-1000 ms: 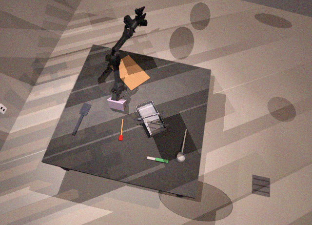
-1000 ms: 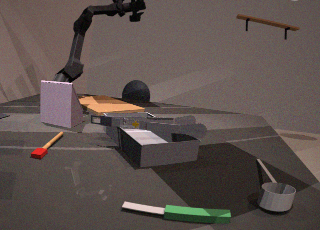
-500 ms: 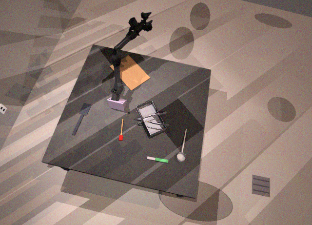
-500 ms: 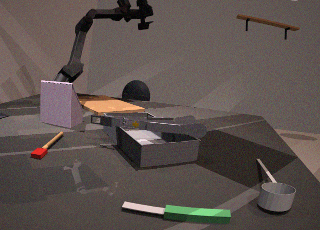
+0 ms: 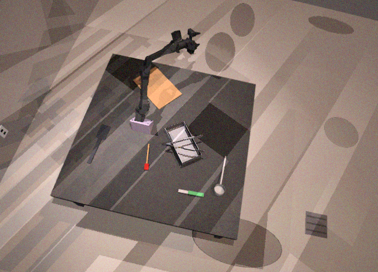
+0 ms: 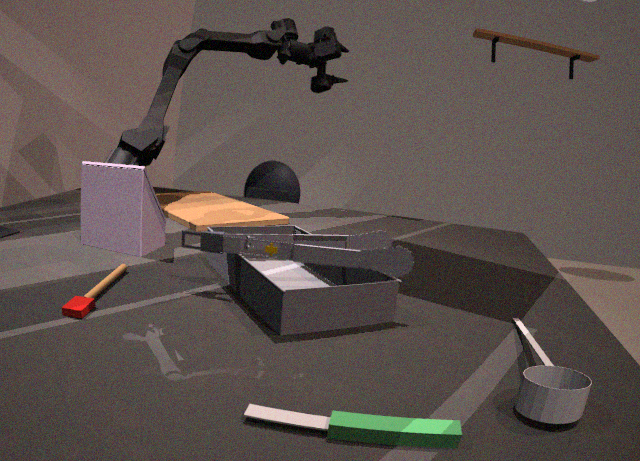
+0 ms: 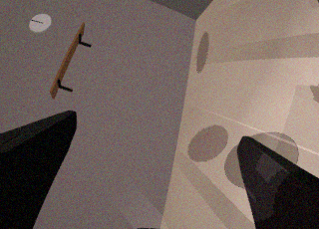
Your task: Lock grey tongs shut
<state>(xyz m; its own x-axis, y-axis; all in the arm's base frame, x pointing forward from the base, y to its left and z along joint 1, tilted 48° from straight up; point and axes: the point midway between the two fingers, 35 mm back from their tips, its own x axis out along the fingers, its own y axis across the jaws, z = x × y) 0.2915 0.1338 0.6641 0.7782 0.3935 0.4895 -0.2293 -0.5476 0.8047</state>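
Top view: roasting tin point(image 5: 191, 163) point(image 6: 338, 306) stands well in from every edge of the bench point(image 5: 128, 183) point(image 6: 155, 420); wooden board point(image 5: 165, 91) point(image 6: 222, 210) near its upper edge. Grey tongs point(image 5: 183, 147) point(image 6: 237, 243) lie spread across the tin, long axis crosswise, tips toward the bench's right edge. Gripper point(image 5: 199, 39) point(image 6: 346, 64) point(image 7: 161, 132) raised, fingers wide apart, nothing between them, touching nothing.

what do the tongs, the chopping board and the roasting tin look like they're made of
Tongs: probably thin metal, going by the slim grey arms and narrow edges; the finish is hard to judge.
Board: wood, it seems, from the warm orange-tan colour; smooth-looking, no clear grain.
Tin: likely sheet metal, grey with thin, straight walls; coated or bare, I can't tell.
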